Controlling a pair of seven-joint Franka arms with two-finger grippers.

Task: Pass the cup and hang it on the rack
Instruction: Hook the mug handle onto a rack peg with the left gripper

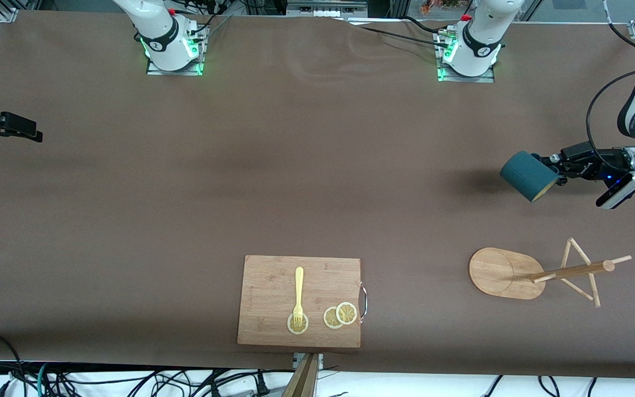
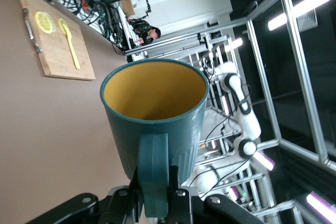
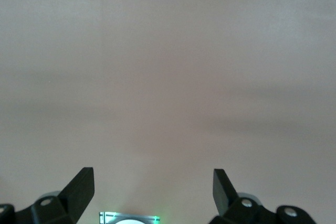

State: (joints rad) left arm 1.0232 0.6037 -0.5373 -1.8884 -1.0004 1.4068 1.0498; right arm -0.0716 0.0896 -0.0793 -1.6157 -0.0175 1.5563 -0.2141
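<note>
At the right edge of the front view, the left gripper (image 1: 559, 172) holds the dark teal cup (image 1: 528, 176) in the air over the brown worktop (image 1: 295, 165), its fingers (image 2: 176, 203) clamped on the cup's handle. The cup is tipped sideways, its yellow inside showing. Lower right in the frame, the wooden rack (image 1: 538, 273) stands on the worktop on its oval base. At the left edge, the right gripper (image 1: 20, 128) waits with fingers (image 3: 79, 187) spread apart, holding nothing. Bottom centre, a cutting board (image 1: 273, 286) carries a yellow fork (image 1: 299, 295) and lemon slices (image 1: 340, 315).
</note>
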